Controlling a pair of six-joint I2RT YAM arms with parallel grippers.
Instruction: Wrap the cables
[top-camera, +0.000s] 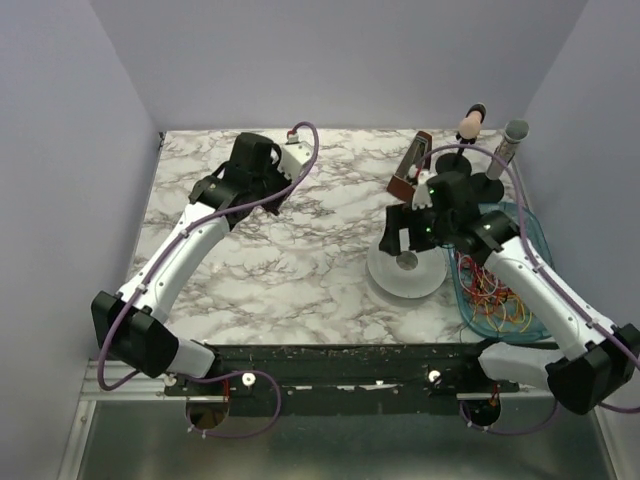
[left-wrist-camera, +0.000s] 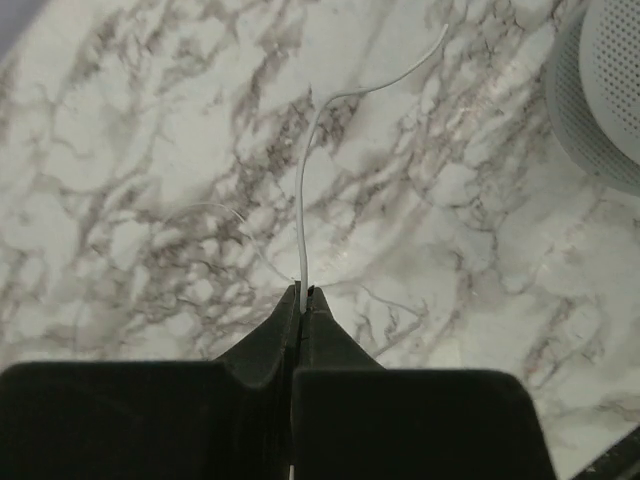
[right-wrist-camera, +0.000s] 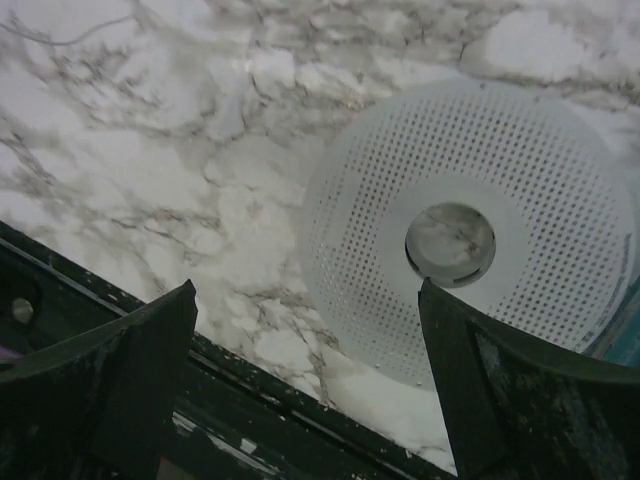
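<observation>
Two claws were mine, one to the left of the white perforated disc and one over it. My right claw hung straight above that disc, jaws spread wide with nothing between them, and the disc's round centre hole showed in the gap. My left claw sat well to the left of the disc and farther back on the marble table. It was pinched tight on a thin white wire. That wire ran out from the tips and curved over the marble towards the disc without reaching it. The cables, a tangle of red, orange, yellow and green threads, lay in a blue tray just right of the disc, partly hidden under my right arm. A brown wedge-shaped thing stood just behind the disc; I could not tell what it was
</observation>
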